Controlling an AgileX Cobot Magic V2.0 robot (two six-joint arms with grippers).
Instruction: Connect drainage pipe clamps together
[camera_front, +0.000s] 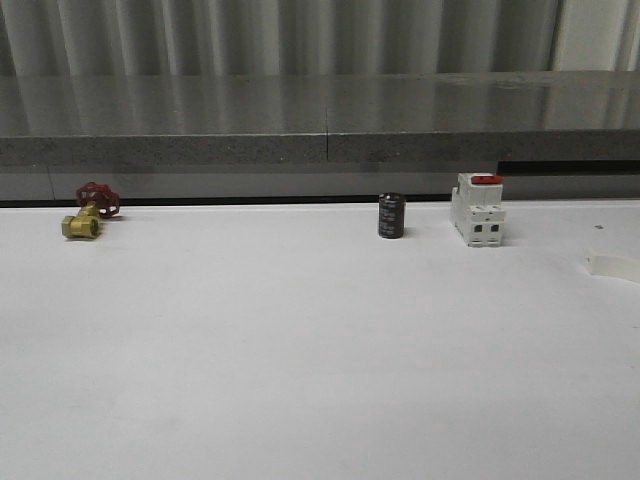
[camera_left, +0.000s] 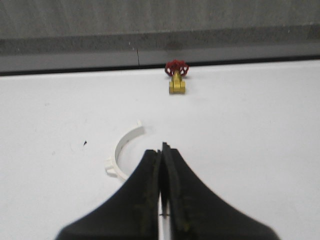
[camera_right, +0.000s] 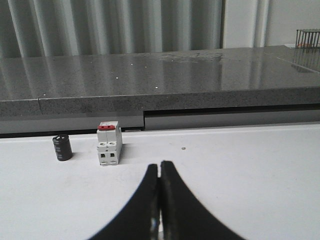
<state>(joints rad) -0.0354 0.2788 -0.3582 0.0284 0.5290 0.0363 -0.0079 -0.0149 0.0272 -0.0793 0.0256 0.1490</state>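
White table (camera_front: 300, 350), broad and bare across the near and middle ground. Along the far edge, below a grey stone ledge (camera_front: 320, 135): brass valve with red handwheel (camera_front: 88, 212) at far left, black cylindrical capacitor (camera_front: 391, 216) right of centre, white breaker with red top (camera_front: 477, 209) just right of that, apart from it. Pale translucent scrap (camera_front: 612, 266) at the right edge of the front view; cannot tell what.

Left wrist view: left gripper (camera_left: 162, 150) above the table, jaws pressed together, nothing between them. One white drainage pipe clamp half-ring (camera_left: 122, 150) flat on the table just beside the tips, curved arc with small outer tab, one end passing behind the fingers. Valve (camera_left: 177, 77) well beyond, near the far edge. Wide open table to either side.

Right wrist view: right gripper (camera_right: 160, 167) with jaws closed tip to tip, holding nothing. Breaker (camera_right: 109, 143) and capacitor (camera_right: 62, 148) ahead, well apart from the tips, backed by the ledge. Bare table on the other side of the gripper.
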